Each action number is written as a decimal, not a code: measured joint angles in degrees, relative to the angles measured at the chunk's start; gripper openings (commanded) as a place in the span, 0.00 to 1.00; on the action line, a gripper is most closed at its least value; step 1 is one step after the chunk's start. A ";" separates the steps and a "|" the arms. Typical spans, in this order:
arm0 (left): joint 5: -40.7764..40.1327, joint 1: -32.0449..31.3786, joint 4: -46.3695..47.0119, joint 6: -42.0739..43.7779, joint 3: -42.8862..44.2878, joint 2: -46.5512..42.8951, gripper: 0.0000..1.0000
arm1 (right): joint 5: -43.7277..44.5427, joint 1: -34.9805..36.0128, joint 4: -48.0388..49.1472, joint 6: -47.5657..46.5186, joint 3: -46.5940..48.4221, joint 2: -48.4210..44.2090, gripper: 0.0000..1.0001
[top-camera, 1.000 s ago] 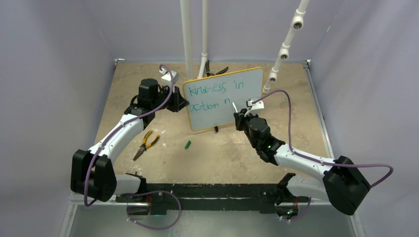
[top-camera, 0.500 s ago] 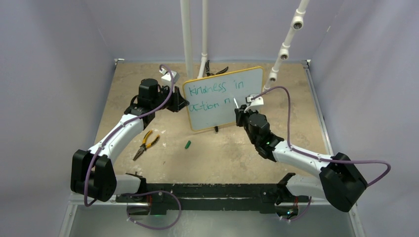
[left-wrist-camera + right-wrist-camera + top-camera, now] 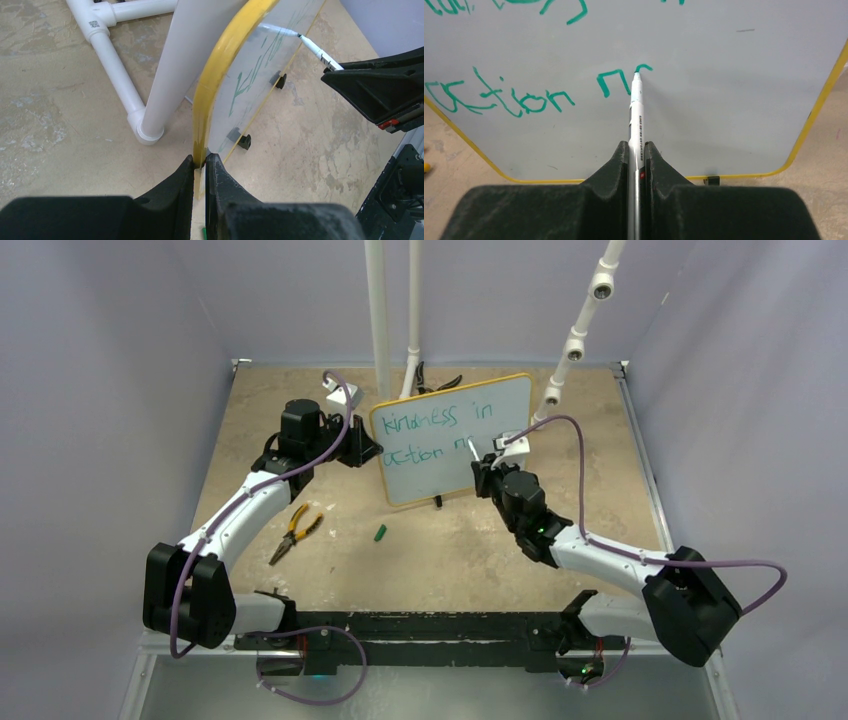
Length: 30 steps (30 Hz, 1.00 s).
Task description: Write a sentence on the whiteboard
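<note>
The whiteboard (image 3: 450, 435) with its yellow frame stands upright at mid-table. The sentence (image 3: 435, 435) in teal reads "kindness in" over "action", then a fresh "n" stroke and a small curl. My left gripper (image 3: 200, 159) is shut on the board's yellow left edge (image 3: 220, 70). My right gripper (image 3: 637, 146) is shut on a white marker pen (image 3: 636, 120), whose teal tip touches the board (image 3: 724, 100) at the latest stroke (image 3: 642, 67). In the top view the right gripper (image 3: 486, 472) sits at the board's lower right and the left gripper (image 3: 368, 450) at its left side.
Orange-handled pliers (image 3: 292, 531) and a green pen cap (image 3: 380, 533) lie on the table in front of the board. White pipe posts (image 3: 380, 320) rise behind it, with a dark tool (image 3: 437, 383) at their foot. A slanted jointed pipe (image 3: 575, 340) stands at the back right.
My right gripper has shifted slightly left and toward the board, and the marker has added a small curl after the "n". The left arm has not moved.
</note>
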 measured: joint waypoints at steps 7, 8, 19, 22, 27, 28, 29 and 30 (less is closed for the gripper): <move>-0.02 -0.02 0.00 0.00 0.00 0.00 0.00 | -1.14 0.04 -0.72 1.31 -1.73 0.00 0.00; -0.02 -0.02 0.00 0.00 0.00 0.00 0.00 | -1.07 0.04 -0.83 1.60 -1.77 -0.02 0.00; 0.00 -0.02 0.00 0.00 0.00 0.00 0.00 | 1.53 0.04 -2.56 2.97 -1.73 -0.52 0.00; -0.02 -0.02 0.00 0.00 0.00 0.00 0.00 | 1.88 0.04 -2.84 2.56 -1.29 -0.50 0.00; -0.02 -0.02 0.00 0.00 0.00 0.00 0.00 | 1.92 0.04 -2.86 1.57 -0.07 -0.52 0.00; -0.02 -0.02 0.00 0.00 0.00 0.00 0.00 | 1.92 0.04 -2.84 1.42 0.15 -0.50 0.00; -0.02 -0.02 0.00 0.00 0.00 0.00 0.00 | 1.92 0.04 -2.84 1.18 0.42 -0.50 0.00; -0.02 -0.02 0.00 0.00 0.00 0.00 0.00 | 1.92 0.04 -2.73 1.05 0.57 -0.50 0.00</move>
